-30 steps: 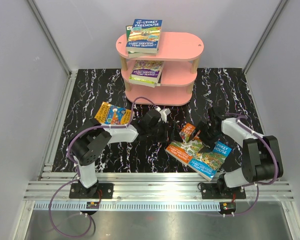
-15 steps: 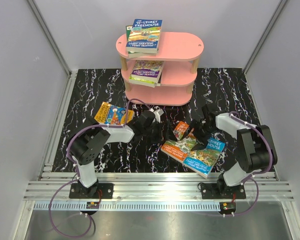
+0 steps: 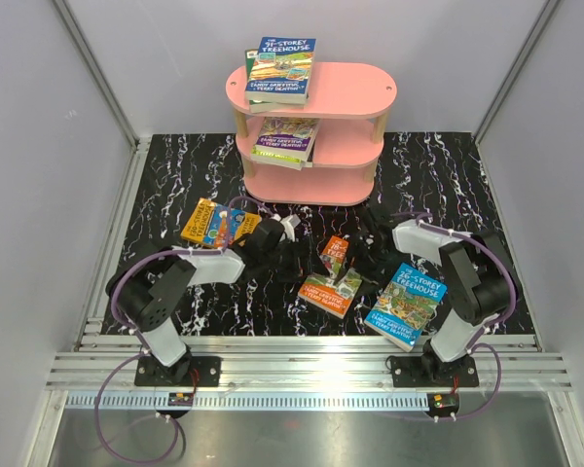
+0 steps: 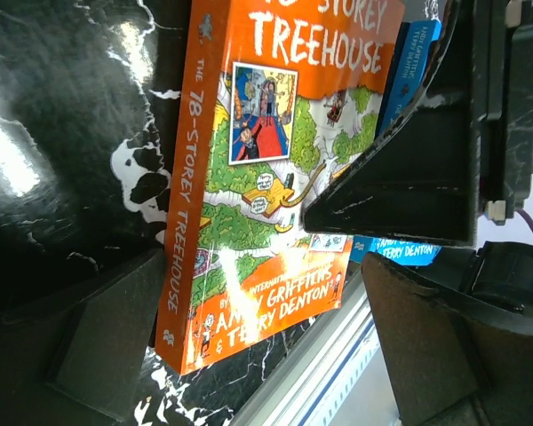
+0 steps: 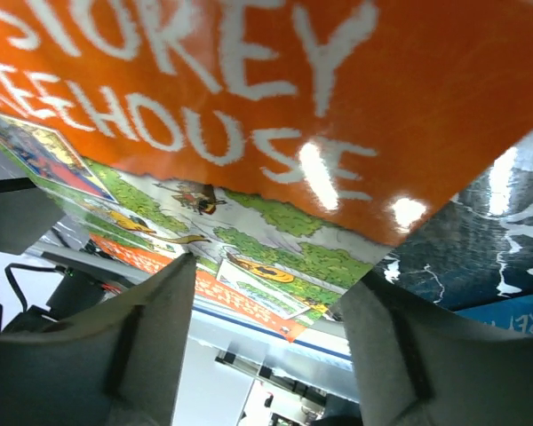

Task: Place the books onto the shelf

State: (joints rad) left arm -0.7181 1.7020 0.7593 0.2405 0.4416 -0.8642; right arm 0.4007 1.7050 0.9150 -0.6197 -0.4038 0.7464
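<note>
The pink shelf [image 3: 343, 97] stands at the back, with two books [image 3: 280, 68] on its top board and two more on the middle board. An orange "78-Storey Treehouse" book [image 3: 329, 290] [image 4: 249, 177] [image 5: 249, 80] lies mid-table between both grippers. My right gripper [image 3: 355, 259] [image 5: 266, 342] is open, its fingers straddling that book's near corner; one finger [image 4: 400, 177] rests over the cover. My left gripper [image 3: 290, 255] [image 4: 266, 355] is open, with the book's spine end between its fingers. A blue book [image 3: 407, 304] [image 4: 407, 80] lies flat to the right. A yellow-orange book [image 3: 217, 226] lies left.
The marbled black table [image 3: 175, 175] is walled by white panels on three sides. An aluminium rail [image 3: 292, 365] [image 4: 338, 364] runs along the near edge behind the arm bases. Purple cables [image 3: 127, 282] loop from both arms.
The right gripper has swung left and dragged the orange book off the blue book toward the table's middle, its jaws narrowing a little. The left arm has drawn back to the left, still open.
</note>
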